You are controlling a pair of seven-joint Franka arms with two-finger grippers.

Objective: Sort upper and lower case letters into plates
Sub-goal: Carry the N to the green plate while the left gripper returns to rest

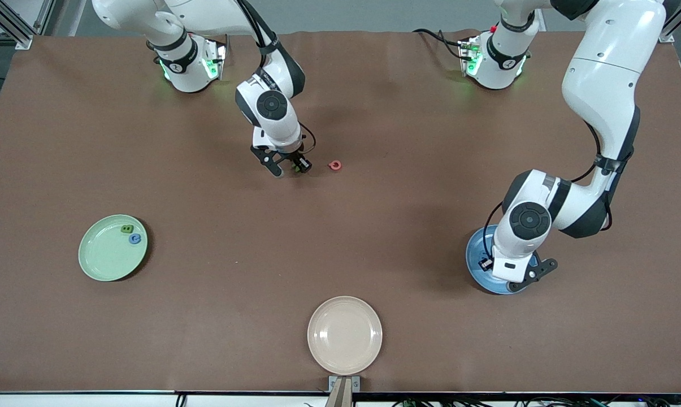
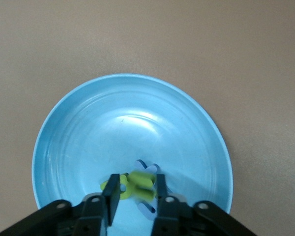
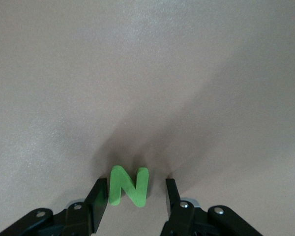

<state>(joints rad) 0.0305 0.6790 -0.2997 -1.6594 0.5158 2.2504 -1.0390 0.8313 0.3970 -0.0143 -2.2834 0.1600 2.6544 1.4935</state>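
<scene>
Right gripper [image 3: 136, 196] straddles a green letter N [image 3: 129, 186] — fingers apart. Left gripper [image 2: 135, 196] over the blue plate [image 2: 78, 128] — fingers narrowly parted around yellow-green letters [image 2: 140, 183].

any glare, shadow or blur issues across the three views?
Left wrist view: bright glare streaks on the blue plate; the letters by the left gripper look smeared. Right wrist view: the green N is sharp, soft shadow above it. Front view: even light, arm shadows on the table.

White arms with black joints, black cables, green-lit bases.
</scene>
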